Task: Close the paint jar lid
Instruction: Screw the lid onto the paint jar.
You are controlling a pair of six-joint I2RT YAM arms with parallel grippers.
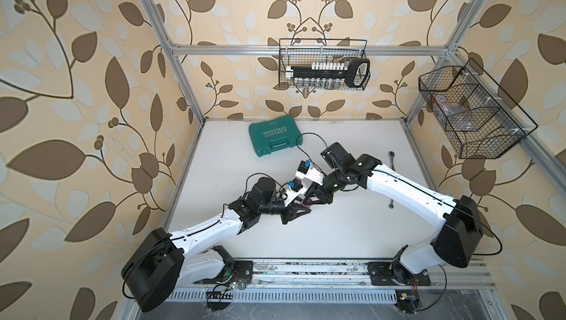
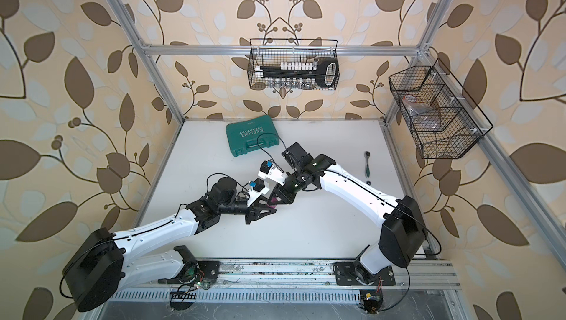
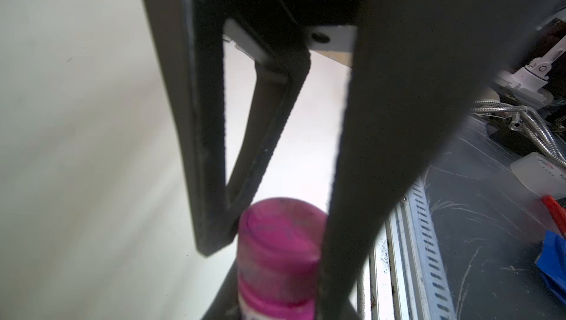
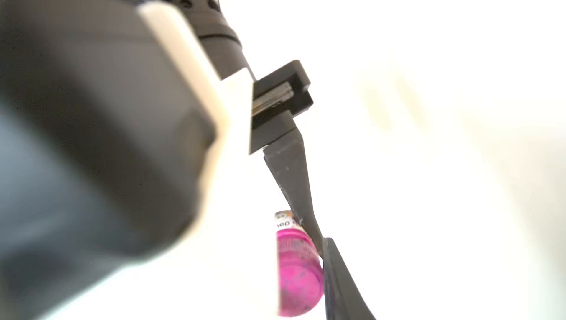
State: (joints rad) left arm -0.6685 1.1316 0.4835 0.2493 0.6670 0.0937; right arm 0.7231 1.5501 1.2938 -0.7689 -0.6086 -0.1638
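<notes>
Holding the paint jar (image 3: 275,287), left gripper (image 1: 301,211) sits before green EXPLOIT case (image 1: 274,136).

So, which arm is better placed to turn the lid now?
Probably right. The right end effector has a finger on each side of the lid, while the left end effector holds the jar by its labelled part.

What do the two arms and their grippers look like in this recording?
Both arms match: the left arm and right arm have white shell links, bulky black joint housings and thin black cables looping along them. The left gripper and right gripper have black, open-framed triangular fingers. Each wrist carries a white mount with a small blue part.
</notes>
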